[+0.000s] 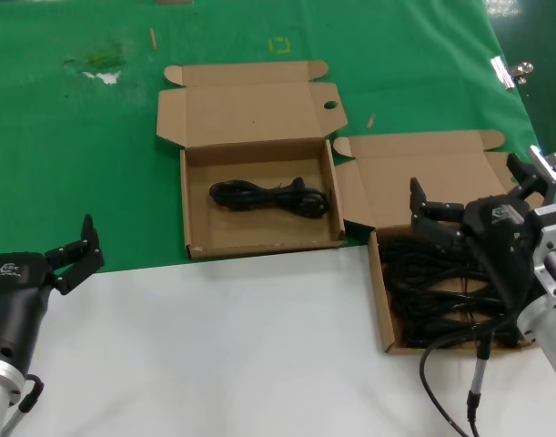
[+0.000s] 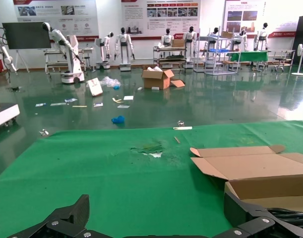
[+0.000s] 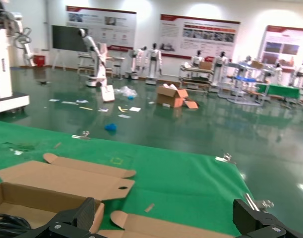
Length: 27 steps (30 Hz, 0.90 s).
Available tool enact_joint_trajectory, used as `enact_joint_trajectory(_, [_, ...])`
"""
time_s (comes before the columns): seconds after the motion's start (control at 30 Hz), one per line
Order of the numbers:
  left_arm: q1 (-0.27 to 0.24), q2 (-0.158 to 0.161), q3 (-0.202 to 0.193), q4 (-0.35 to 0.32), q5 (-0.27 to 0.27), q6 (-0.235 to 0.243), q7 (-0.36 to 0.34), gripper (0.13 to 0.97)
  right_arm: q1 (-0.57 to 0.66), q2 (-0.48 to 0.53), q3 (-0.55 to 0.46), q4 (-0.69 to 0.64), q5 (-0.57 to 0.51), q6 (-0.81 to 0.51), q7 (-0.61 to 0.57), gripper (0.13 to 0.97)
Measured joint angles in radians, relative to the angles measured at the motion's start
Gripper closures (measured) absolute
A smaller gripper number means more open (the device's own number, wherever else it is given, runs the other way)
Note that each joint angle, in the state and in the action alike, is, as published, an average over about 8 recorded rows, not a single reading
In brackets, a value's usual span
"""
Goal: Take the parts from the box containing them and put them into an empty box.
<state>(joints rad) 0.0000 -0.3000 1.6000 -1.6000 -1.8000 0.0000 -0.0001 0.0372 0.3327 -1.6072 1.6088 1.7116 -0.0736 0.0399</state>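
Right end effector (image 1: 421, 215), fingers spread, above cord-filled box (image 1: 383, 309).

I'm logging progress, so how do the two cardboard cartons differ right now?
The left carton holds a single coiled black cord; the right carton holds a tangled pile of cords. The left carton lies wholly on the green cloth, while the right carton's tray sits on the white surface. The right gripper hovers, fingers open, over the right carton; nothing hovers over the left one. Both are shallow, brown, with lids open.
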Motion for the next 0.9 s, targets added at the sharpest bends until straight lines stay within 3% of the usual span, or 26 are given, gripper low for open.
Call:
enact_joint_trajectory(0.33, [0.000,0.000,0.000,0.000,0.000,0.000,0.000,0.132,-0.027,-0.024,0.005,-0.006,0.064,0.053,-0.029,0.129])
enact_joint_trajectory(0.9, [0.000,0.000,0.000,0.000,0.000,0.000,0.000,0.132,-0.028,-0.025,0.005,-0.007,0.067,0.056,-0.030,0.129])
